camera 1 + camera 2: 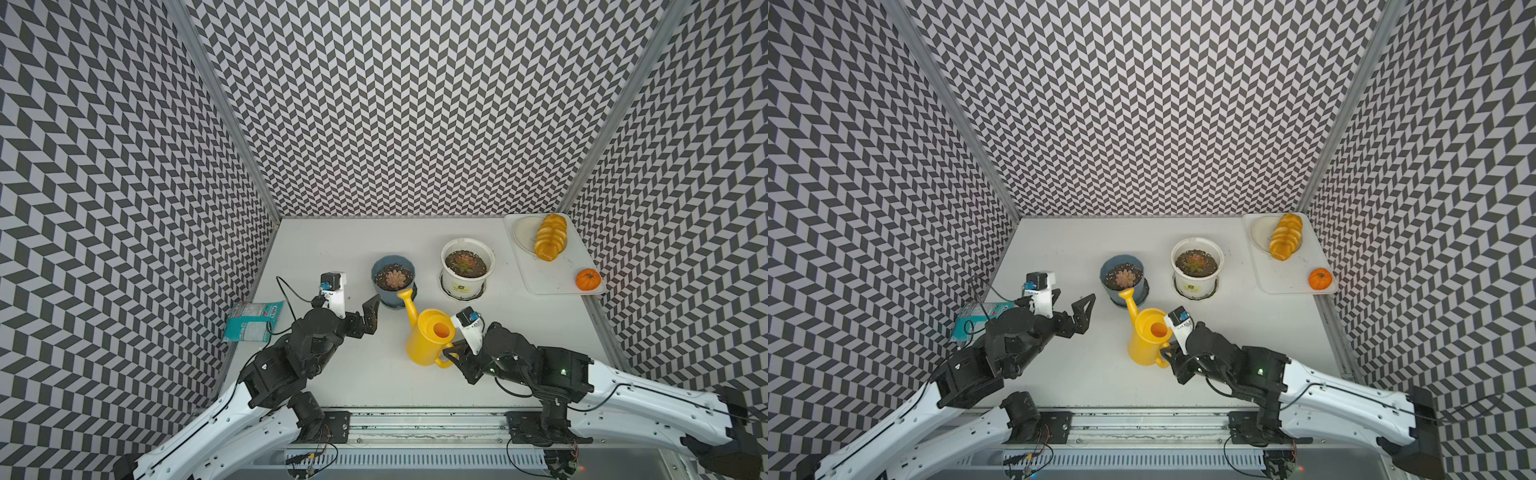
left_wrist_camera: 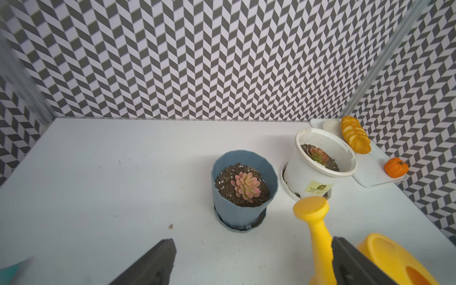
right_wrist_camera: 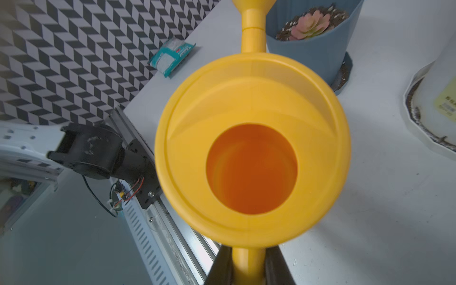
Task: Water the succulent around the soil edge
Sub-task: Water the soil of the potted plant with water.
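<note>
Right end effector (image 1: 451, 353) grips yellow watering can (image 1: 430, 343) handle; spout just beside blue pot (image 1: 390, 302); left end effector (image 2: 249, 265) wide, empty.

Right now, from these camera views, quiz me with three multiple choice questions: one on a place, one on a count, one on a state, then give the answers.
1. Where is the spout head of the watering can?
A) over the tray
B) against the back wall
C) close beside the blue pot

2. How many plant pots are there?
A) one
B) two
C) three

3. What is the right gripper doing?
A) shut on the can's handle
B) open, empty
C) shut on a packet

Answers:
1 C, the spout head sits next to that pot's near side.
2 B, the blue pot and a white pot.
3 A, its jaws squeeze the handle.
</note>
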Action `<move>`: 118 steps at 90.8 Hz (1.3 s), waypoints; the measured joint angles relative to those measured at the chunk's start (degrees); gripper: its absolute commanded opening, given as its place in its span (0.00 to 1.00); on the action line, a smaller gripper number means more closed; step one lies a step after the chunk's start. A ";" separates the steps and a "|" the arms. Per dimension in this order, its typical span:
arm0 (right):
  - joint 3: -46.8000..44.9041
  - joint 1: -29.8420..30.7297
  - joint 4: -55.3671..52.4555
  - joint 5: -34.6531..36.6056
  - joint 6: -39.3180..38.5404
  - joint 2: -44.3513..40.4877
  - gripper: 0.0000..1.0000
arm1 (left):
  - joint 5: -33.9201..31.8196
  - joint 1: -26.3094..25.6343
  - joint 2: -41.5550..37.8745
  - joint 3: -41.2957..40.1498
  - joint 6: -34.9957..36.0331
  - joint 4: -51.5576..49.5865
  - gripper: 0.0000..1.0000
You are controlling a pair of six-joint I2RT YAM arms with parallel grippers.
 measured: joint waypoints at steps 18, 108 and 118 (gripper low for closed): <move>5.57 -0.11 -8.96 7.45 5.46 -6.10 0.00 | 2.73 0.00 2.10 -3.37 -0.24 0.07 1.00; 33.00 -34.42 -28.68 -0.72 -8.35 17.03 0.00 | 3.80 -0.07 -1.40 -5.16 -0.42 0.50 1.00; 36.65 -35.06 -28.81 -3.15 -10.34 21.90 0.00 | 3.76 -0.07 -1.46 -5.16 -0.44 0.48 1.00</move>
